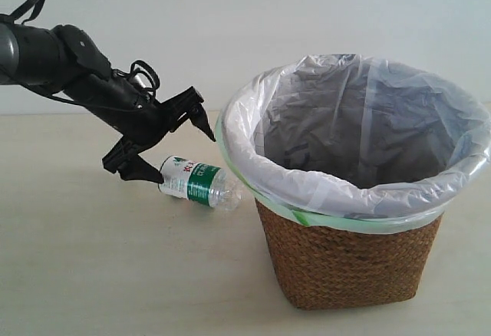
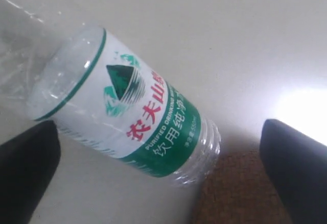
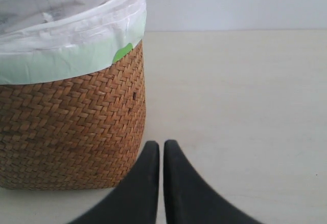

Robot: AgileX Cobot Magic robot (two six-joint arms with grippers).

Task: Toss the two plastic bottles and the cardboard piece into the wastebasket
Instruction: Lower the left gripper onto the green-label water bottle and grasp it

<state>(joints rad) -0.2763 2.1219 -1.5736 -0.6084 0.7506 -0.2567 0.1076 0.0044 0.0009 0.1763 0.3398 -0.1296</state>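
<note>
A clear plastic bottle (image 1: 198, 183) with a white-green label lies on its side on the table, just left of the wastebasket (image 1: 345, 263). My left gripper (image 1: 182, 154) hangs open over it, one finger on each side, not touching. In the left wrist view the bottle (image 2: 127, 111) fills the space between the two dark fingers (image 2: 25, 173), with the wastebasket's wicker (image 2: 240, 193) beside its clear end. My right gripper (image 3: 161, 147) is shut on nothing, low by the wastebasket (image 3: 71, 127). The larger red-label bottle and the cardboard piece are out of view.
The wastebasket's white bag with a green edge (image 1: 337, 190) folds over the rim, and what lies inside is hidden. Pale table surface (image 1: 92, 275) stretches in front of and to the left of the bottle. A plain wall stands behind.
</note>
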